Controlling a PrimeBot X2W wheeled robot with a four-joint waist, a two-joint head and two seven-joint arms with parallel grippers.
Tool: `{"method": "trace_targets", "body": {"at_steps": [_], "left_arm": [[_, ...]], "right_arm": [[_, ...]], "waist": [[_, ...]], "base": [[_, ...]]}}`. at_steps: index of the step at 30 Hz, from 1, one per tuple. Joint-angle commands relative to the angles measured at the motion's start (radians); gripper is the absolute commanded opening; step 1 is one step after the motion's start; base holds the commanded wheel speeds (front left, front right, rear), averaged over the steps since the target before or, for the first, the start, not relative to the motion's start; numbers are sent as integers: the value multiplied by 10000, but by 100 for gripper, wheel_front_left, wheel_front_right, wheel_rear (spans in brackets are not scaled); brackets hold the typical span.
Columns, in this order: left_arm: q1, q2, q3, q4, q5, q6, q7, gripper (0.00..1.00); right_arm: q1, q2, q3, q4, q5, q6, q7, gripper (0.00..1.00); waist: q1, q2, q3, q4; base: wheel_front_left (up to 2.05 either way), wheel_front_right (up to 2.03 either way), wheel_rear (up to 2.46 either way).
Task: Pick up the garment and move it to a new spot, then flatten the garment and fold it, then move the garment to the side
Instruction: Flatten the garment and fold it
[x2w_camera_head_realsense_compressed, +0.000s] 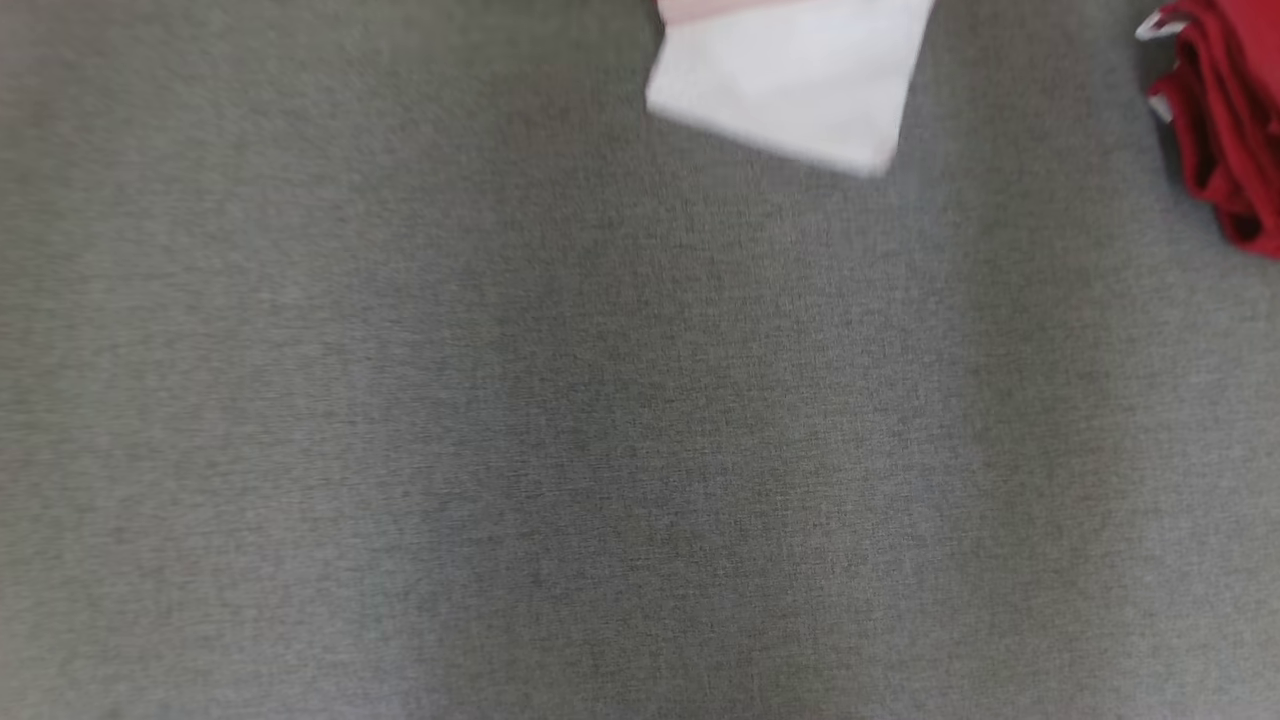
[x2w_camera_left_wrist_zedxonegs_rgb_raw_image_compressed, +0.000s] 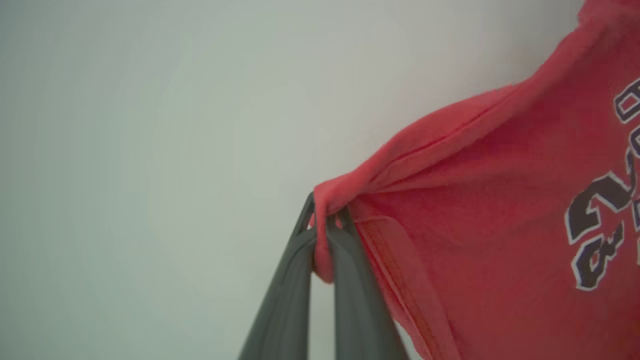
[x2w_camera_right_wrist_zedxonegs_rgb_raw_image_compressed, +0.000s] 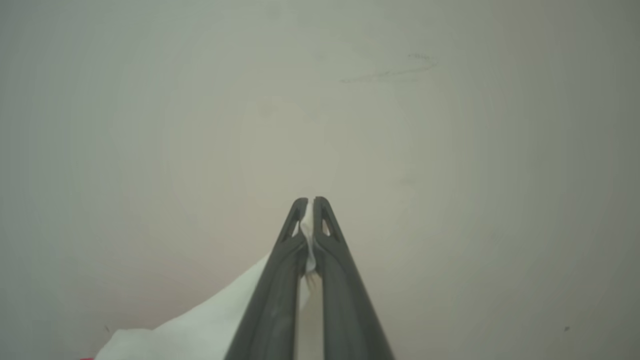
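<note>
At the bottom of the left wrist view, the left gripper (x2w_camera_left_wrist_zedxonegs_rgb_raw_image_compressed: 327, 210) has its 2 dark fingers (x2w_camera_left_wrist_zedxonegs_rgb_raw_image_compressed: 285, 300) pressed together on a bunched fold of the red garment (x2w_camera_left_wrist_zedxonegs_rgb_raw_image_compressed: 500, 210). A nub of the red cloth pokes out between the tips and a little more sags between the fingers just below. From that pinch the garment spreads up and to the right of the view, with a stitched hem running down along the right-hand finger. Farther right, at the picture's edge, sits a dark print (x2w_camera_left_wrist_zedxonegs_rgb_raw_image_compressed: 600, 225) outlined in white; the letters are cut off and cannot be read. Behind the garment is a plain pale background (x2w_camera_left_wrist_zedxonegs_rgb_raw_image_compressed: 150, 150).

In the right wrist view, the right gripper (x2w_camera_right_wrist_zedxonegs_rgb_raw_image_compressed: 310, 202) is likewise clamped tight, here on a thin edge of white cloth (x2w_camera_right_wrist_zedxonegs_rgb_raw_image_compressed: 210, 325). The cloth shows as a strip between the tips and falls away to the lower left of the view. It appears to belong to the red garment. Beyond the fingers is a plain pale surface (x2w_camera_right_wrist_zedxonegs_rgb_raw_image_compressed: 450, 150) with a faint scuff mark near the top.

The head view looks down on a grey woven surface (x2w_camera_head_realsense_compressed: 500, 400). Above it, at the top of the view, hangs a blurred white part of the held garment with a pinkish band along its top. Well apart from it, in the top right corner, sits a red bundle (x2w_camera_head_realsense_compressed: 1225, 120) of folded cloth with a small white tag (x2w_camera_head_realsense_compressed: 1155, 28).
</note>
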Motion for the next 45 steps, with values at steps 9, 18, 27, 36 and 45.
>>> {"method": "trace_targets", "body": {"at_steps": [9,18,27,36,45], "left_arm": [[-2461,-534,-1860,1572,-963,26,-757,0],[-2165,-889,-2490,2425,-1903,24,-1856,0],[579,-1062,-2318,2493,-2786,100,-3216,0],[6357,-754,-39,-952,-2151,1692,-3263,0],[11680,-871,793,-2773,-1008,2600,-3266,0]], "right_arm": [[-2659,254,456,1737,-927,-27,-544,0],[-2893,300,1244,2280,-825,-27,-1032,0],[182,-496,2552,563,765,-27,-1507,0],[7093,-2053,1017,-3122,2929,-27,-1558,0],[14050,-931,-1104,-5444,2579,-25,-1551,0]], "waist": [[-5,-3,855,-141],[-5,-3,908,15],[-5,-3,-438,93],[-5,-3,-2158,284],[-5,-3,-2887,513]], "base": [[0,0,0],[0,0,0],[0,0,0],[0,0,0],[0,0,0]]}}
